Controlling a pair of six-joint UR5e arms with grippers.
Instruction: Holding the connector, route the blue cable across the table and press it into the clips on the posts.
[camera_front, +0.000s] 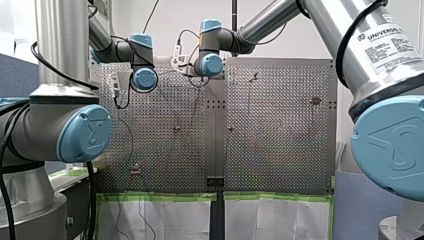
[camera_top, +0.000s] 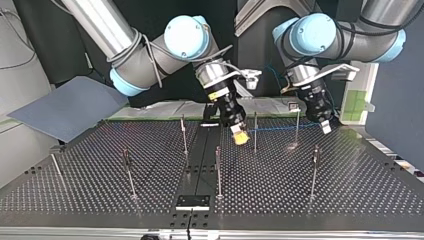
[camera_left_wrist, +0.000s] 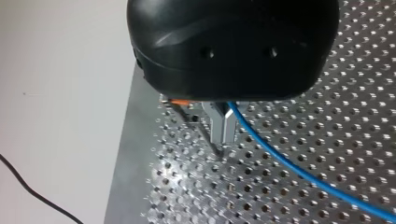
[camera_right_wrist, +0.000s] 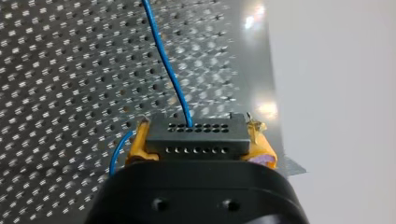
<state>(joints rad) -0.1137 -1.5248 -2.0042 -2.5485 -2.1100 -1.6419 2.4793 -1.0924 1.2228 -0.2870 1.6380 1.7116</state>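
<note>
Connector (camera_right_wrist: 196, 137) sits pinched between the yellow pads (camera_right_wrist: 140, 145) of my right gripper (camera_top: 241, 136), just beside a post (camera_top: 255, 131). The blue cable (camera_right_wrist: 167, 65) runs from it past that post to my left gripper (camera_left_wrist: 218, 140), whose metal fingers (camera_left_wrist: 217, 125) are pressed together on it above the perforated surface (camera_left_wrist: 303, 140).
</note>
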